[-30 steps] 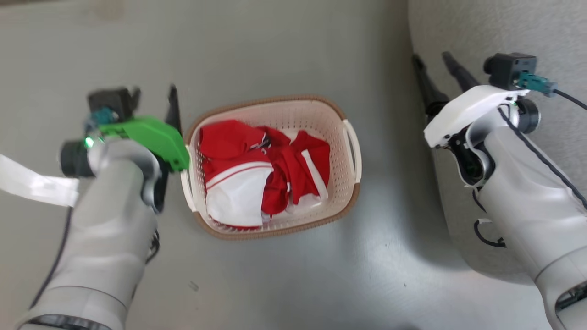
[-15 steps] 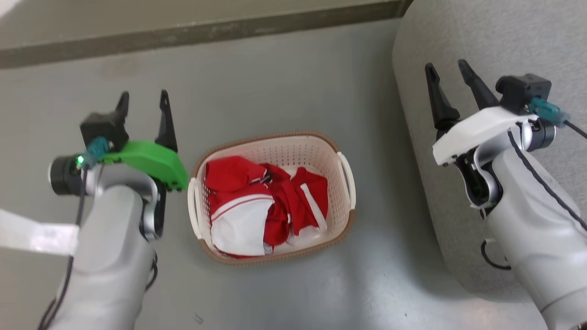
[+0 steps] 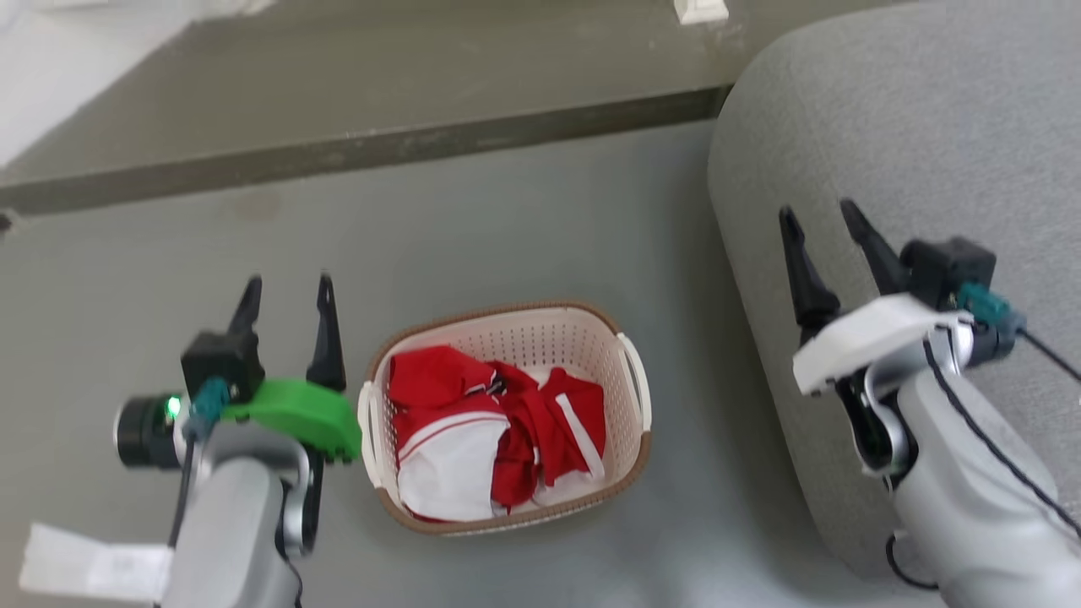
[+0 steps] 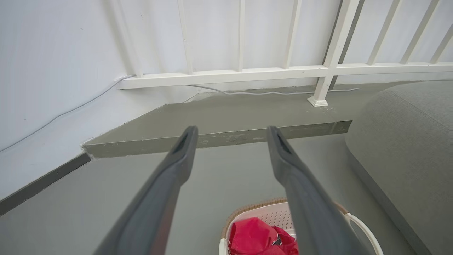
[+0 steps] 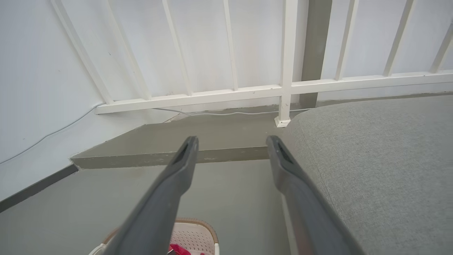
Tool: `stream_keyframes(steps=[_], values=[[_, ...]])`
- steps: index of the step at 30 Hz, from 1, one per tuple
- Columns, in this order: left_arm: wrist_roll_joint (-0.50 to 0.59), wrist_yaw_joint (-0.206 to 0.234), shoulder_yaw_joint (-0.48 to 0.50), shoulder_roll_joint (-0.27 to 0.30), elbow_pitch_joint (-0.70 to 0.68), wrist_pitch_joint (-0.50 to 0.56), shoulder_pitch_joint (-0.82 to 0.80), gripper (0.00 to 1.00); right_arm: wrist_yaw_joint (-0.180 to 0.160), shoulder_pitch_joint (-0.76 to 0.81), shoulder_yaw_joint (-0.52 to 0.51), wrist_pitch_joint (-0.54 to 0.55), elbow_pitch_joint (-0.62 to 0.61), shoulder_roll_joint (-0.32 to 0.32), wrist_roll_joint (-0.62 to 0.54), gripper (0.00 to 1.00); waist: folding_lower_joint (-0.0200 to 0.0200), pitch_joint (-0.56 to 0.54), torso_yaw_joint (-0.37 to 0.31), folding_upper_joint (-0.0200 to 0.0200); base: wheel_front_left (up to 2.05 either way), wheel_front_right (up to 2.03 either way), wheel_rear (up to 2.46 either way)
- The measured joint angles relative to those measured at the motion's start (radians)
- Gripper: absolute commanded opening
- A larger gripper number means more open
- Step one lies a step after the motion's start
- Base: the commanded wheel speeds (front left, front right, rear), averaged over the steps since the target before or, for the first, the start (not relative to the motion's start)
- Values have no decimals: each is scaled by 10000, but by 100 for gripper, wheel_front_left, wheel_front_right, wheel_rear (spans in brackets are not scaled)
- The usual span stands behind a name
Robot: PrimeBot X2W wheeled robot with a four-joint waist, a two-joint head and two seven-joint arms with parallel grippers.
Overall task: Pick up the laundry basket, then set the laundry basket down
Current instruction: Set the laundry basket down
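The laundry basket [image 3: 635,388] stands on the grey floor, cream-white and perforated, with a brown rim and a loop handle on each side. Red and white clothes [image 3: 490,431] fill it. My left gripper [image 3: 285,289] is open just left of the basket, lifted clear of its left handle, fingers pointing away from me. My right gripper [image 3: 819,218] is open well to the right, over the grey cushion. The left wrist view catches the basket's far rim [image 4: 254,207] beneath the open left gripper [image 4: 230,132]. In the right wrist view the basket [image 5: 193,230] peeks in low, under the open right gripper [image 5: 230,141].
A large grey cushioned seat [image 3: 912,169] fills the right side, close to the basket. A raised concrete step [image 3: 372,152] crosses the back, with a white railing [image 4: 247,71] and wall behind it. A white paper strip [image 3: 93,570] lies at the lower left.
The head camera has tilted up, so the basket sits lower in the picture and the step and wall have come into view. Both grippers stay open and apart from the basket.
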Motion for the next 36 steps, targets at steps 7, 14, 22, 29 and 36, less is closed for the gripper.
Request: stream_keyframes(steps=[7,14,22,29,36], values=[[286,79,169,-4,-658,0,1125,100,-56,985,-205,0,-395,48,-268,100,0,-613,14,0,0,0,0],[410,88,499,-52,-1404,0,2079,100,-127,1732,-351,0,-771,117,-545,100,0,-1126,53,0,0,0,0],[504,128,740,-98,-2075,0,3033,100,-142,2399,-464,0,-1041,174,-711,100,0,-1471,86,0,0,0,0],[589,163,805,-167,-2514,0,3585,100,-174,2881,-627,0,-1281,194,-838,100,0,-1660,122,0,0,0,0],[600,163,886,-194,-2863,0,4010,100,-203,3156,-750,0,-1551,244,-1047,100,0,-1760,153,0,0,0,0]])
